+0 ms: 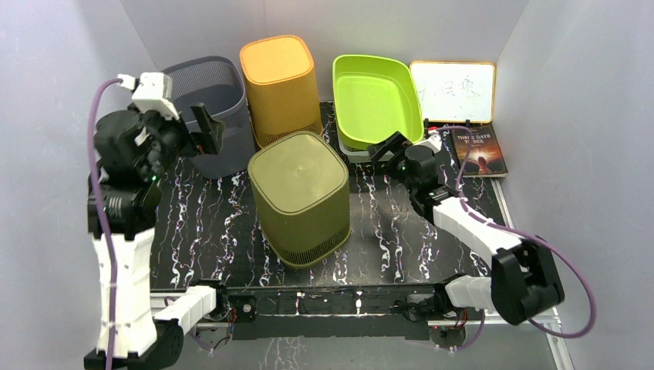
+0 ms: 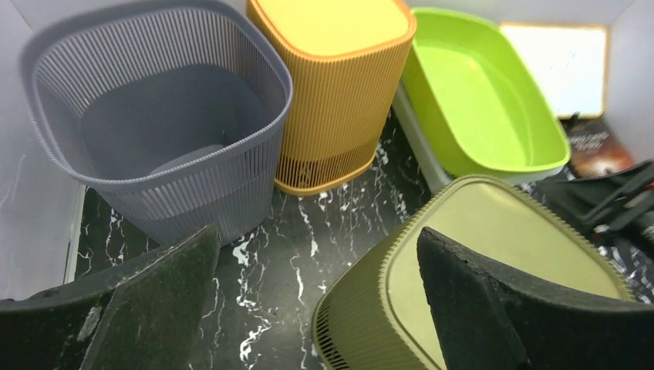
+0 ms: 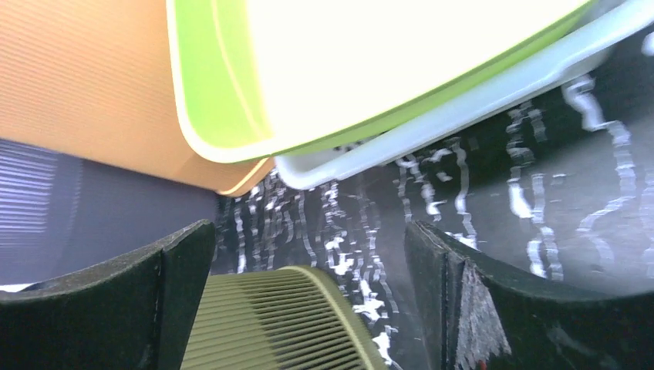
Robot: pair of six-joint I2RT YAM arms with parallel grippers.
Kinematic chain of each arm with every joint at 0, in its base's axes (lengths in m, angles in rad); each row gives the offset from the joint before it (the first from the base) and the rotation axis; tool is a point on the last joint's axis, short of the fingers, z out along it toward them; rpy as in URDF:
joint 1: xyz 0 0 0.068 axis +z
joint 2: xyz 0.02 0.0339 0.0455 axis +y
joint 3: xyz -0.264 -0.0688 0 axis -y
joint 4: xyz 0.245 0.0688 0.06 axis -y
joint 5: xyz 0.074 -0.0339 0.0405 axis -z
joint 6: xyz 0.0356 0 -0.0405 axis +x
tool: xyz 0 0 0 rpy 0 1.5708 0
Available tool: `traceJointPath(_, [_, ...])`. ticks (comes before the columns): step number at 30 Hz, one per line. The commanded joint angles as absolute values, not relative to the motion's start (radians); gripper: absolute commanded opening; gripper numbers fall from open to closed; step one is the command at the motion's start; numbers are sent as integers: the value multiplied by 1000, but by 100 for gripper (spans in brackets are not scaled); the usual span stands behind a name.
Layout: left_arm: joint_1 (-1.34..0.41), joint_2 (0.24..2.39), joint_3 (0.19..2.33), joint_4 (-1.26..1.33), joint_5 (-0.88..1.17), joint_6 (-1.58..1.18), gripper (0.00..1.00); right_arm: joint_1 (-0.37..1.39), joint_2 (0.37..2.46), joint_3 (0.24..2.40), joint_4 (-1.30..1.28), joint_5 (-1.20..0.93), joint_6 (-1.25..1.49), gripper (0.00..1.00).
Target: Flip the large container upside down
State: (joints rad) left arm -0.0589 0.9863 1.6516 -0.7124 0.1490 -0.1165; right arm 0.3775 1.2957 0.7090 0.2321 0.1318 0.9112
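The olive bin [image 1: 299,196] stands mid-table, closed base up, with nothing gripping it. Both the left gripper [image 2: 316,308], far left of it, and the right gripper [image 3: 308,301], by its far-right edge, are spread wide. A careless right-arm swing could clip the olive bin or the green tub [image 1: 375,100].

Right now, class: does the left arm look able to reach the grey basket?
Probably yes. The left gripper hangs open close to the grey basket, with nothing between them; the olive container stands clear of that path.
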Motion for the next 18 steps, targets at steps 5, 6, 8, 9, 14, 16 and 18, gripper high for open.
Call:
traceJointPath(5, [-55,1138,1687,-629,194,40,98,375,1121,781,-180,329,699,92])
traceJointPath(6, [-55,1167,1694,-621,185,64,98,375,1106,780,-204,340,693,92])
traceJointPath(8, [-55,1201,1682,-602,157,107,98,376,1071,761,-223,341,681,92])
traceJointPath(9, [-55,1216,1671,-591,133,125,98,376,1052,746,-224,338,674,92])
traceJointPath(14, [-56,1271,1595,-483,103,209,98,376,987,690,-227,322,660,92])
traceJointPath(16, [-56,1301,1594,-466,128,239,98,376,981,687,-228,309,653,92])
traceJointPath(18, [-55,1334,1610,-469,156,268,97,376,976,688,-235,305,649,92])
